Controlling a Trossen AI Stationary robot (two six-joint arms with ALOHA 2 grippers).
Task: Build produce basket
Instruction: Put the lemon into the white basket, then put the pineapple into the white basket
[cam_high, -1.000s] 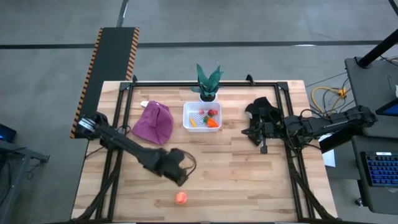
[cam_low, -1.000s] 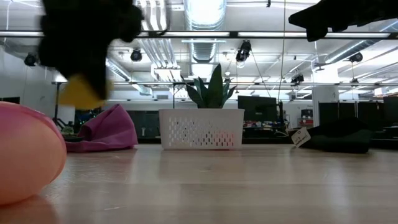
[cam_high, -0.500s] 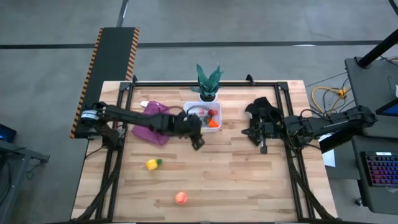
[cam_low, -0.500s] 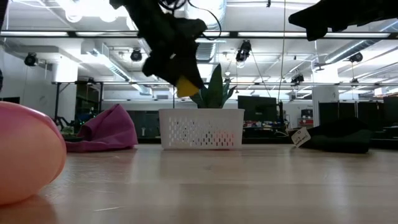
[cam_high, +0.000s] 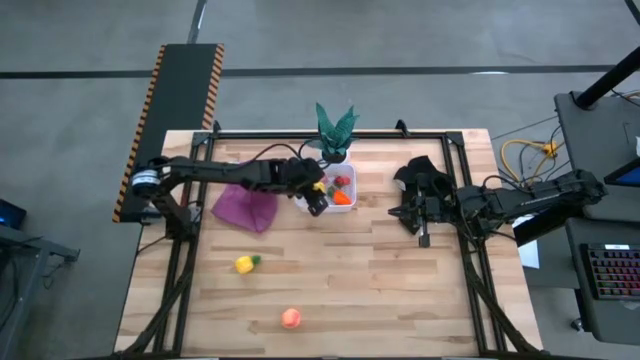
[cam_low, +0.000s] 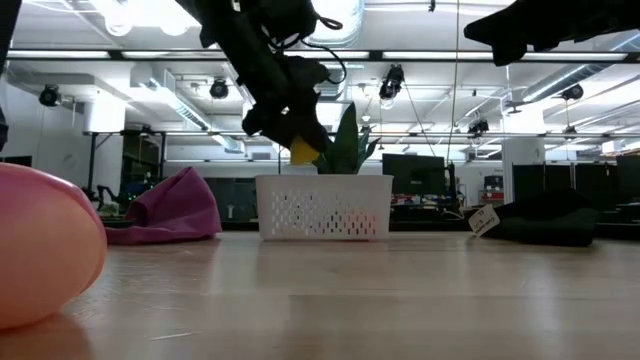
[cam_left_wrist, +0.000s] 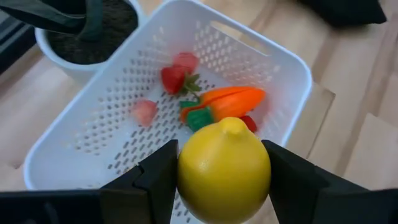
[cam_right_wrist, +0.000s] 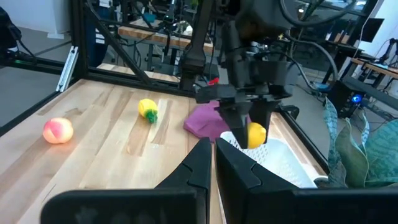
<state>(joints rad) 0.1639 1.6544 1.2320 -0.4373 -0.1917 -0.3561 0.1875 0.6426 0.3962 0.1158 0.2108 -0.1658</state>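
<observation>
We see the left gripper (cam_left_wrist: 224, 177) clamped on a lemon (cam_left_wrist: 224, 169) between its fingers, over the white basket (cam_left_wrist: 273, 62); right gripper (cam_high: 422, 237) fingers together.

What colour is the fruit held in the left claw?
Yellow: the lemon, clearest in the left wrist view.

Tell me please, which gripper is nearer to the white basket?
Left. The left gripper holds a lemon just above the white basket; the right gripper waits farther off, over the table.
</observation>
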